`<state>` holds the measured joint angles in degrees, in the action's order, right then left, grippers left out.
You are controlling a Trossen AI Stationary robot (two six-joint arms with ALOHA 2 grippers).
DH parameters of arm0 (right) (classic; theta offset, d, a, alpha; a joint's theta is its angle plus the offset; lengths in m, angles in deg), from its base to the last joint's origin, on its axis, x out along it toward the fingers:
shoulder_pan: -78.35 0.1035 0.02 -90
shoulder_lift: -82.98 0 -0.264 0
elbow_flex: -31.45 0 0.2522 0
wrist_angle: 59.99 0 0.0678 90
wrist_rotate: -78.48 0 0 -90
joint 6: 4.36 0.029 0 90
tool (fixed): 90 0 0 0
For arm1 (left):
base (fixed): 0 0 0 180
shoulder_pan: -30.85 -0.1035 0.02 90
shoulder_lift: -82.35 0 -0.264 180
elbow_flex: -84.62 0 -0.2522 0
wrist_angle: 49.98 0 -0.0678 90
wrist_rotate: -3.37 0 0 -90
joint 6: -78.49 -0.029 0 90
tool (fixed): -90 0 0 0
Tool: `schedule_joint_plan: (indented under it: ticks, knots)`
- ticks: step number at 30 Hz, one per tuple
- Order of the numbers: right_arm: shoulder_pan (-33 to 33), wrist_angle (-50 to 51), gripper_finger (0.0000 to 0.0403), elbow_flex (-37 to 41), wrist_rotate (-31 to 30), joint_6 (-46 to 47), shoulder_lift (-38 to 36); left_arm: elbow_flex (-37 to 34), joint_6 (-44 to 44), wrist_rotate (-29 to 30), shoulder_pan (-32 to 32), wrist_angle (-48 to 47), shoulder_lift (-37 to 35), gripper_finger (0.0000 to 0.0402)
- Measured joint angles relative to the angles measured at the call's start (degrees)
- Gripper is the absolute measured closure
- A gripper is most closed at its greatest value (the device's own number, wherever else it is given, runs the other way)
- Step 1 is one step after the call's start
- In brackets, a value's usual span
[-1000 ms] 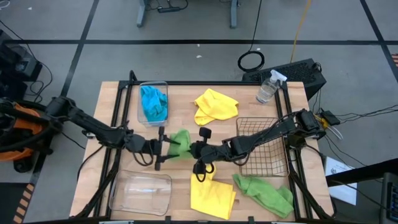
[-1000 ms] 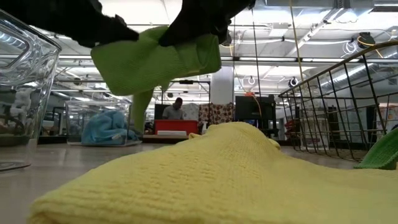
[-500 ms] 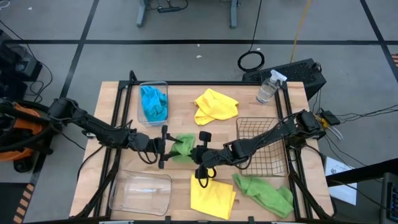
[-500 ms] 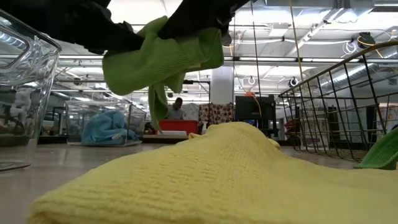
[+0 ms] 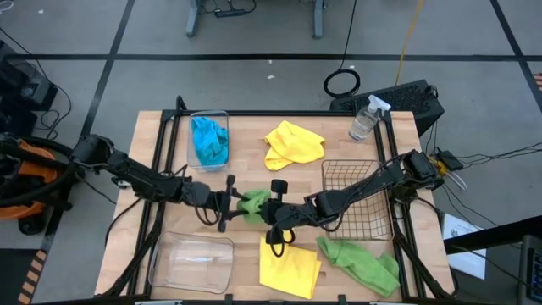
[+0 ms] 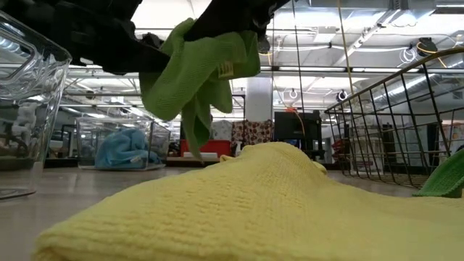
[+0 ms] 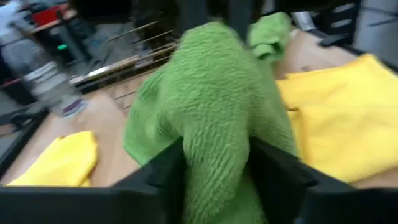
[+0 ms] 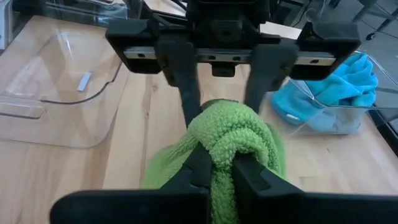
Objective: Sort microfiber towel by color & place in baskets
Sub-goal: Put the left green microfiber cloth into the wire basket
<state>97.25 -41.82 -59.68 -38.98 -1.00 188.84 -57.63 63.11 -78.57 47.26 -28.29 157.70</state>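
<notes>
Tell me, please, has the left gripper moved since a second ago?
Yes. In the high view the left gripper has shifted toward the wire basket, closing around the green towel that the right gripper holds.

1. Even, bright light falls from above onto the pale wooden table (image 5: 339,135); shadows under the arms are soft and short
2. In the low view, white ceiling lights behind leave the dark arms as silhouettes, and the near yellow woven cloth (image 6: 239,210) is slightly soft
3. The left wrist view is smeared by motion blur, most of all across the background and the gripper fingers
4. The right wrist view is sharp, with faint glare on the empty clear plastic tub (image 8: 56,93)
</notes>
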Motion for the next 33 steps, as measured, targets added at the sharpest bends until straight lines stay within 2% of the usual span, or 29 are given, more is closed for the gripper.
schedule_joint_plan:
  ticks: [4, 5, 8, 12, 14, 19, 22, 25, 30, 33]
  knots:
    - [0.07, -0.09, 0.0381, 0.0, 0.33, 2.83, 0.0, 0.0, -1.39, -2.45, 0.01, 0.27, 0.0, 0.0365]
    - [0.04, -0.05, 0.0373, 0.0, 0.33, 4.0, 0.0, 0.0, -1.51, -2.47, 0.01, 0.38, 0.0, 0.038]
    - [0.26, -0.08, 0.0333, -0.07, -0.09, 4.93, -0.02, 0.0, -1.55, -2.37, 0.01, 1.15, 0.0, 0.0379]
    - [1.98, 1.27, 0.0262, -0.07, -6.69, 4.96, -0.33, 0.0, -0.38, -0.5, 0.01, 1.11, -0.91, 0.0378]
    - [3.28, 2.92, 0.0227, -0.07, -11.19, 5.29, -1.2, 0.0, 1.2, -0.31, 0.01, 1.08, -2.29, 0.0383]
    - [8.74, 7.39, 0.0163, -0.07, -27.54, 5.44, -3.41, 0.07, 4.39, 0.77, 0.06, -0.81, -7.72, 0.0385]
    - [12.81, 7.51, 0.0145, -0.07, -36.91, 3.98, -3.78, 0.09, 5.68, 1.51, 0.06, -4.3, -10.65, 0.0386]
    - [16.34, 6.93, 0.0139, -0.07, -43.16, 3.08, -3.89, 0.09, 6.63, 2.37, 0.06, -6.49, -12.38, 0.0386]
    - [18.65, 5.48, 0.0138, -0.07, -44.61, 3.97, -2.33, 0.09, 9.6, 3.34, 0.06, -4.96, -13.51, 0.0387]
    - [17.46, -0.31, 0.0135, -0.07, -44.26, 2.12, -0.9, 0.09, 11.9, 3.35, 0.2, -0.61, -13.88, 0.0387]
